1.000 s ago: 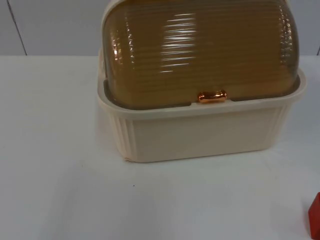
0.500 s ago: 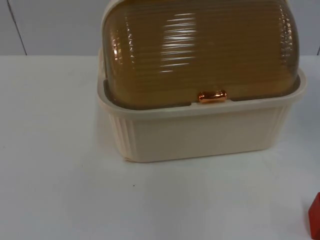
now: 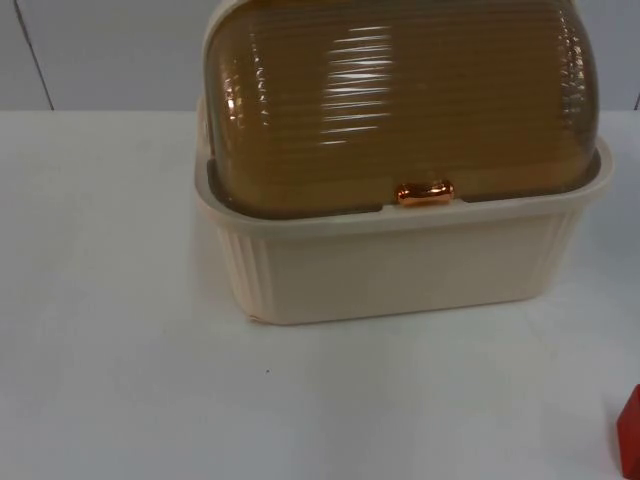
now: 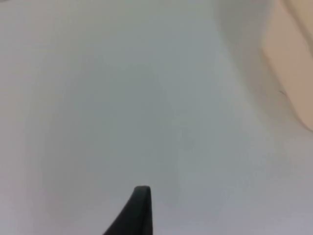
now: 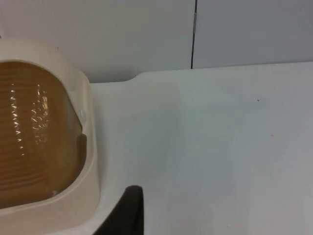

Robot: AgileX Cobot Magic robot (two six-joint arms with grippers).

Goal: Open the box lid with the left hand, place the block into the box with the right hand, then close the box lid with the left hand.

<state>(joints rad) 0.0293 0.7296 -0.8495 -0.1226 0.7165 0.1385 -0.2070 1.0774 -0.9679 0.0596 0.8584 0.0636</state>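
Top view showed us the box (image 3: 400, 260) standing at the middle of the table (image 3: 110, 300), with its long side running from 9 o'clock to 3 o'clock. The lid (image 3: 400, 100) was shut. It was brown, see-through and ribbed, curved like a barrel. The box under it was cream with ribbed walls. A small shiny copper handle (image 3: 424, 193) sat at the front edge of the lid, facing 6 o'clock.

The red block (image 3: 630, 432) lay on the table far toward 4 o'clock from the box, well apart from it.

In the left wrist view we saw a fingertip of the left gripper (image 4: 139, 210) over bare table, with a cream side of the box toward 2 o'clock. We thought this arm had to reach the handle first, since the lid was not yet open.

In the right wrist view the right gripper (image 5: 128, 213) hung just beside the box's end, waiting.

We could not tell how far open either gripper's fingers were. Neither seemed to hold anything.
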